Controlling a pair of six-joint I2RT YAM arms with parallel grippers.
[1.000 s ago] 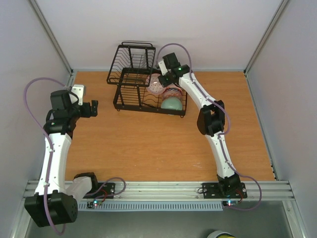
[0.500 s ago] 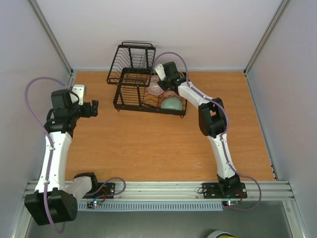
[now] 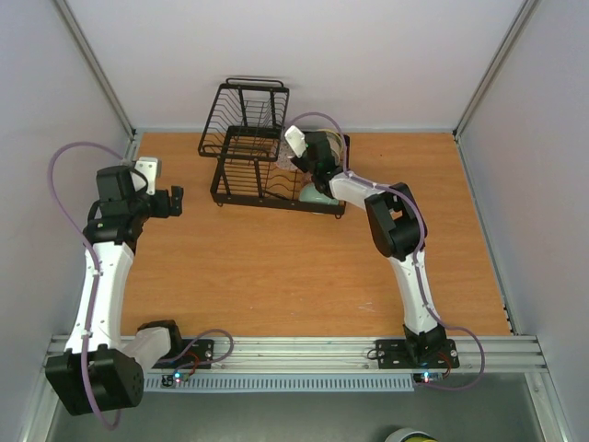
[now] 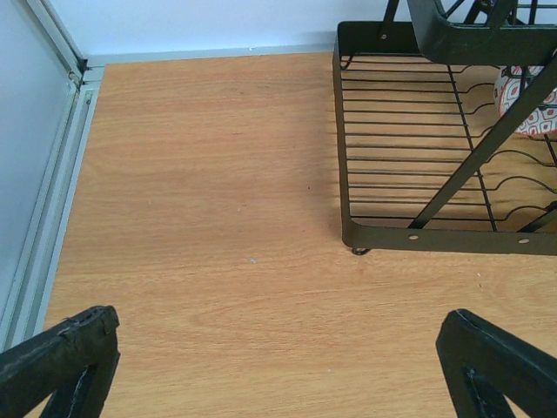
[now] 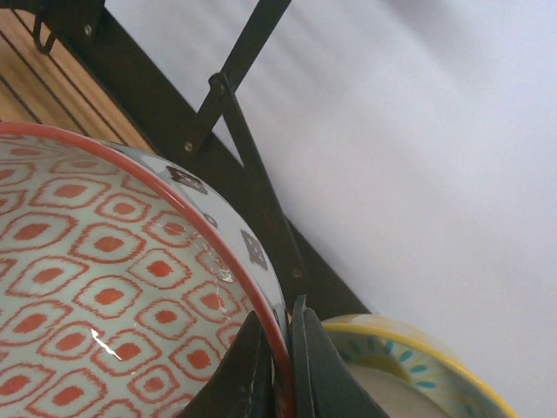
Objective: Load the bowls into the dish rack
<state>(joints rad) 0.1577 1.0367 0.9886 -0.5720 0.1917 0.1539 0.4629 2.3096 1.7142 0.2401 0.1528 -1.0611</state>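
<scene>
A wooden table (image 3: 276, 276) fills the middle of the overhead view. At its upper centre stands a black wire dish rack (image 3: 241, 152). The right arm reaches into the rack's right half, where a mint green bowl (image 3: 318, 195) sits at the near edge.

In the right wrist view, the right gripper (image 5: 280, 370) is pinched narrow on the rim of a red-and-white patterned bowl (image 5: 104, 287) at lower left. A yellow-and-teal bowl (image 5: 409, 370) lies just beside it at lower right, and a strut (image 5: 251, 165) of the rack is close behind.

The left gripper (image 4: 278, 348) hangs wide and empty over bare table at the left.

Held only by its rim, the patterned bowl could slip. It could also knock the neighbouring bowl or the strut if released while tilted.
</scene>
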